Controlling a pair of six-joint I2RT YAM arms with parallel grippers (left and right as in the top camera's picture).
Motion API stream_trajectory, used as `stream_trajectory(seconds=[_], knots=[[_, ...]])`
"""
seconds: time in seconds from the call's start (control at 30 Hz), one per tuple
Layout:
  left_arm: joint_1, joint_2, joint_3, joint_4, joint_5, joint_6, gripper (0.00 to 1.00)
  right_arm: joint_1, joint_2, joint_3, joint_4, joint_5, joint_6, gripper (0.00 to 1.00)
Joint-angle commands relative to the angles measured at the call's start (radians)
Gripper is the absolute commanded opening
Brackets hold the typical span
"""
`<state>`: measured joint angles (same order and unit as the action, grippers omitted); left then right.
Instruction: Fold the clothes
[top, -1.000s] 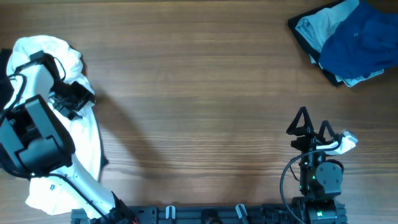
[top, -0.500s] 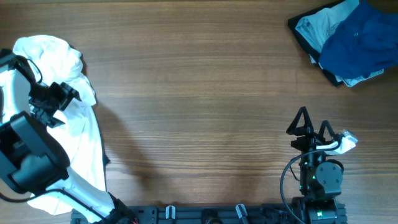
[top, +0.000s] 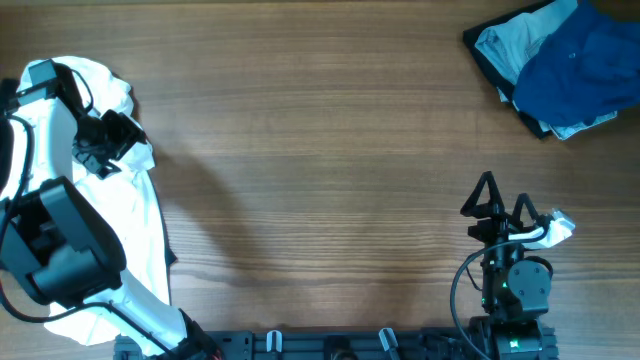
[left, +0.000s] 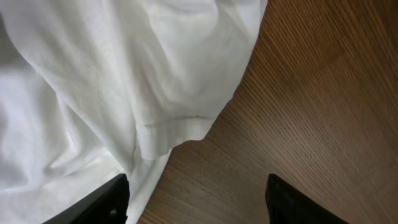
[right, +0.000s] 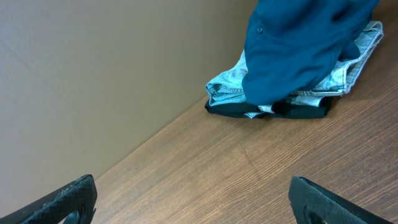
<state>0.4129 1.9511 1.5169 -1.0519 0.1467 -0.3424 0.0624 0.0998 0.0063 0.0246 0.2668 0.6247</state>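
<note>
The overhead view looks straight down on the whole table (top: 330, 150) from high up. The left wrist view sits close over the white shirt (left: 93, 81) at the table's left end, which overhead also shows. The right wrist view looks low across the table at the pile of clothes (right: 298, 50) in its far right corner, likewise shared.

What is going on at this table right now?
The left gripper hovers open over the crumpled white T-shirt at the left edge of the table, holding nothing. The right gripper rests open near its base, away from any cloth. A clothes pile, dark blue, pale grey-blue and black, lies heaped in the far right corner.
</note>
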Motion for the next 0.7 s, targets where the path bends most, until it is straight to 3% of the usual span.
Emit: stream_trajectory(seconds=[0.0, 0.27, 0.4, 0.53, 0.6, 0.63, 0.67], knots=[[0.004, 0.032, 0.015, 0.012, -0.01, -0.006, 0.69, 0.002, -0.003, -0.001, 0.006, 0.003, 0.007, 1.0], [0.003, 0.121, 0.014, 0.029, -0.01, -0.006, 0.71, 0.002, -0.003, -0.001, 0.006, 0.003, 0.008, 1.0], [0.003, 0.14, 0.014, 0.04, -0.01, -0.006, 0.56, 0.002, -0.003, -0.001, 0.005, 0.003, 0.007, 1.0], [0.004, 0.178, 0.014, 0.056, -0.01, -0.014, 0.57, 0.002, -0.003, -0.001, 0.006, 0.003, 0.007, 1.0], [0.004, 0.193, 0.014, 0.075, -0.01, -0.028, 0.47, 0.002, -0.003, -0.001, 0.005, 0.003, 0.007, 1.0], [0.004, 0.197, 0.014, 0.093, -0.01, -0.035, 0.32, 0.002, -0.003, -0.001, 0.005, 0.003, 0.007, 1.0], [0.004, 0.198, 0.014, 0.104, -0.013, -0.037, 0.08, 0.002, -0.003, -0.001, 0.006, 0.003, 0.007, 1.0]])
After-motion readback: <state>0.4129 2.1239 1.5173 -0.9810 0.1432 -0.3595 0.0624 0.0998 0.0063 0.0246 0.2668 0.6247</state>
